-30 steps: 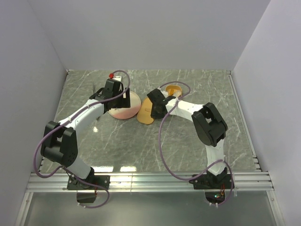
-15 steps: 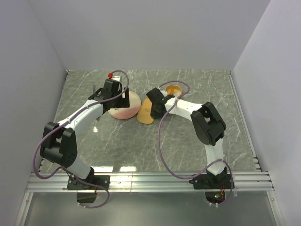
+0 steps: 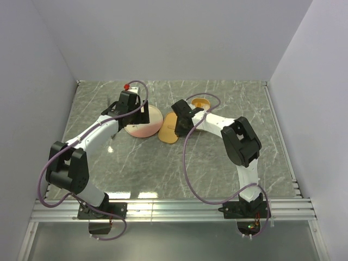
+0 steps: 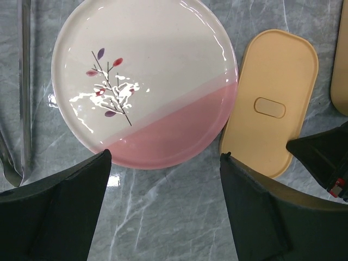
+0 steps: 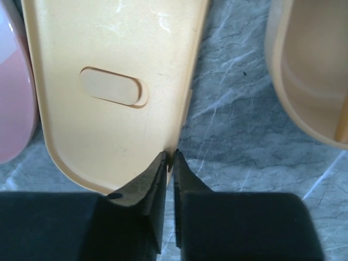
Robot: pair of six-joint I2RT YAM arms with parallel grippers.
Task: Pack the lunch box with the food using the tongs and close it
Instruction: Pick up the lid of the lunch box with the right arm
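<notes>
The lunch box lid, likely light and slick, is being nipped at its rim by the right jaws, left jaws gaping.

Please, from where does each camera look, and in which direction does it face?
Top: fixed above and behind, facing down at the table; left arm and right arm show whole, bases nearest.
Left wrist: on the left arm, looking straight down at plate, lid and tongs; open left fingers at the bottom.
Right wrist: close over the lid's edge, box at right; right fingers closed on that edge.
Shared: both wrist views show lid and plate.
</notes>
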